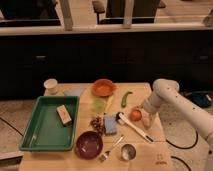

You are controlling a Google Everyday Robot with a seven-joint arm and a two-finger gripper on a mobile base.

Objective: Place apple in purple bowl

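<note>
Gripper (143, 117) just right of apple (135, 114); purple bowl (89, 145) front-left, right of tray (45, 126).

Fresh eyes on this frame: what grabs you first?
The white arm extends in from the right, and its gripper sits right at the apple. Next is the big green tray on the left. The purple bowl is at the front, well apart from the apple.
</note>
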